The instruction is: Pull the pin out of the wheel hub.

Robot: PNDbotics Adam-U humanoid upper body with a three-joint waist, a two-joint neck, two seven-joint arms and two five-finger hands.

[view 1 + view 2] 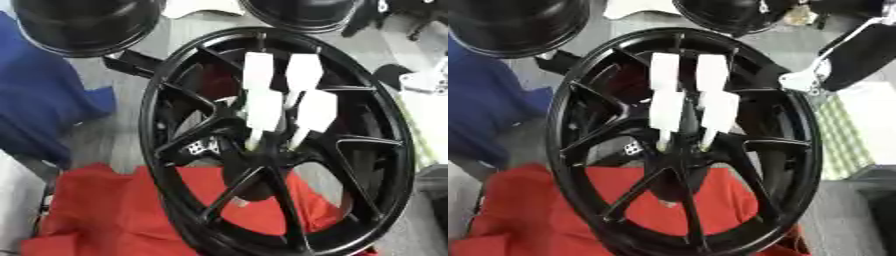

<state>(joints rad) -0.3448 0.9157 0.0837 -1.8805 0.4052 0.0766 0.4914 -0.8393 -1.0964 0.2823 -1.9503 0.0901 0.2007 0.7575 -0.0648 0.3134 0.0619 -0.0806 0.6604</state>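
Left eye, wheel (157, 125): propped up on a red cloth (114, 210), face toward the camera, likely to keep the centre reachable.
Left eye, pins (262, 110): 4 white ones, bunched, standing out of the wheel hub (258, 162), all seated, none pulled yet.
Left eye, hidden: pin tips lost in the dark hub; lower rim cut off.
Right eye, right hand (805, 79): pale shape at the end of a black arm, just off the rim's upper right, touching no pin; open or closed, cannot tell.
Right eye, left hand: partly in sight behind the wheel, through the left spokes.
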